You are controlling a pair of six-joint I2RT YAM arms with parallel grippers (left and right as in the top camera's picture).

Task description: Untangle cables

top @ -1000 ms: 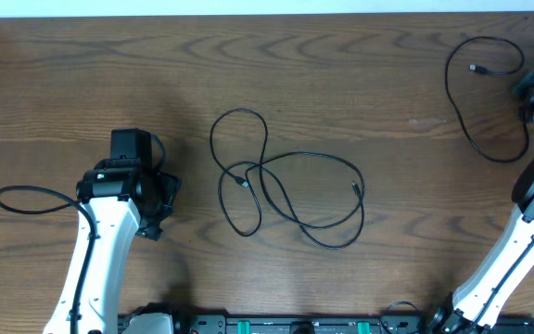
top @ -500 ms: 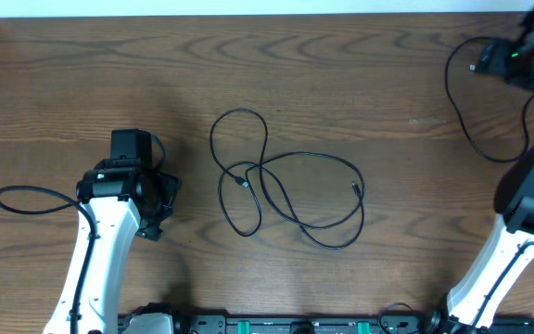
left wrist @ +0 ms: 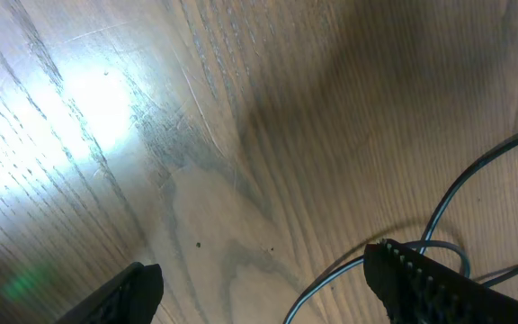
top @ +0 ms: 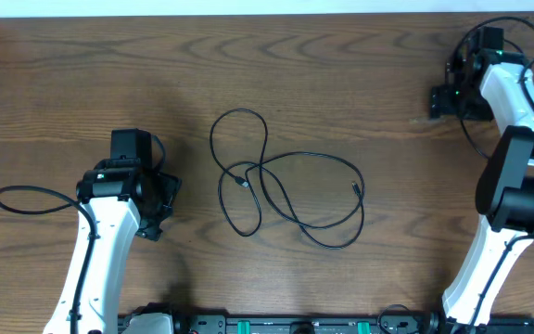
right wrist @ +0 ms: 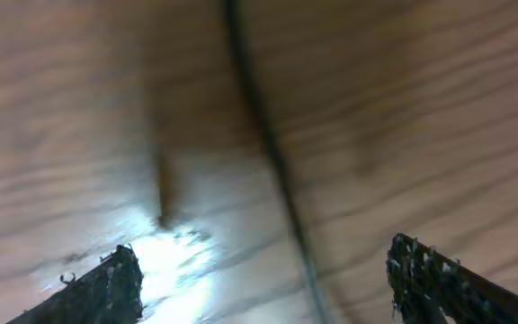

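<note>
Wood-grain table (top: 82, 74) runs under everything you see. Your left end effector (left wrist: 259, 270) stands open over bare wood with nothing between its fingers. A thin black cable (left wrist: 457, 189) curves close by the finger at the right of that wrist view. Your right end effector (right wrist: 261, 265) is open too. Its fingers are spread wide above a blurred black cable (right wrist: 272, 162) that lies on the table between them, gripped by neither. From overhead, the right arm reaches to the far right corner and the left arm sits at the left side. Between them at mid-table, well apart from both, the tangled cables (top: 263, 169) lie in crossed black loops.
</note>
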